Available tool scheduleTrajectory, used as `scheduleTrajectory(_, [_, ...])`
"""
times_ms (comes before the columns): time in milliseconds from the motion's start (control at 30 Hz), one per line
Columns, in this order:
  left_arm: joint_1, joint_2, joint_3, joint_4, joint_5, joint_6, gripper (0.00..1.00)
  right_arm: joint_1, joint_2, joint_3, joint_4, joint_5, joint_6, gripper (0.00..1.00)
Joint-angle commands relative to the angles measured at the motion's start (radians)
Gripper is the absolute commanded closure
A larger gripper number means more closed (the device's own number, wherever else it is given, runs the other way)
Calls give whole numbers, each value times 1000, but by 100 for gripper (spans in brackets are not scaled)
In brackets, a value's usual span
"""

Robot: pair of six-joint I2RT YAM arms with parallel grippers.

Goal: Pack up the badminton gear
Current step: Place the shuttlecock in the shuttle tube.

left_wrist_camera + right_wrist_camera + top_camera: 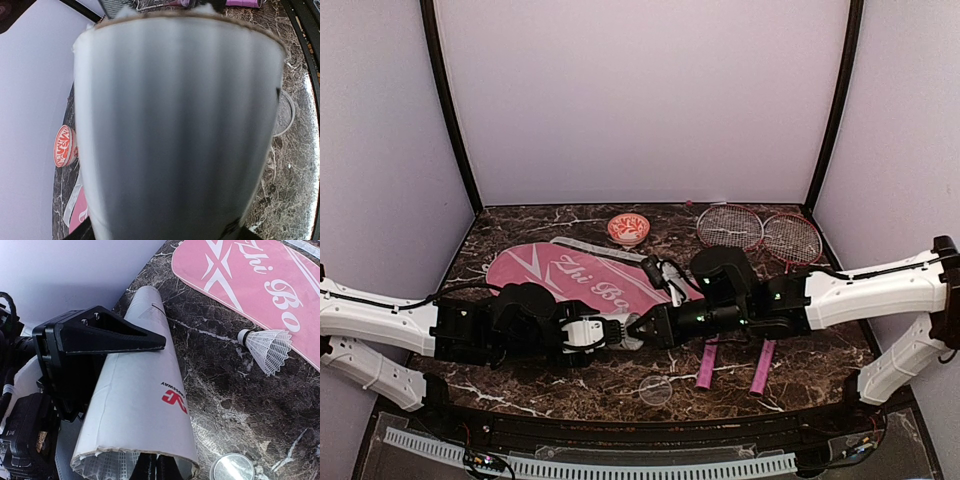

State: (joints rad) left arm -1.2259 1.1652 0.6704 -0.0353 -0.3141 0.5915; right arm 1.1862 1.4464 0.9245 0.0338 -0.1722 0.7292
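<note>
Right wrist: white tube [135, 390] clamped in left gripper [608, 330]; right gripper [152, 467] closed (tips at its mouth, perhaps touching feathers).

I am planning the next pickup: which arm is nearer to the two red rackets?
Right. The right arm passes over the pink handles of the rackets; the left arm lies well to their left, holding the white tube.

Overhead view: soft, even light from above, pale walls [640, 100] bright, dark marble worktop [570, 390] barely gleaming. Left wrist view: the white tube [175, 135] swamps the lens, thoroughly blurred, grey bands running down it, glare on the stone at right. Right wrist view: crisp, well lit.
</note>
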Motion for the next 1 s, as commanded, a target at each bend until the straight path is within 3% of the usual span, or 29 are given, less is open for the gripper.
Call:
scheduleTrajectory(0, [1, -7, -2, 15, 13, 2, 35, 14, 13, 40, 20, 15, -17, 100])
scheduleTrajectory(967, [1, -10, -2, 16, 17, 2, 34, 75, 121, 26, 199, 160, 10, 100])
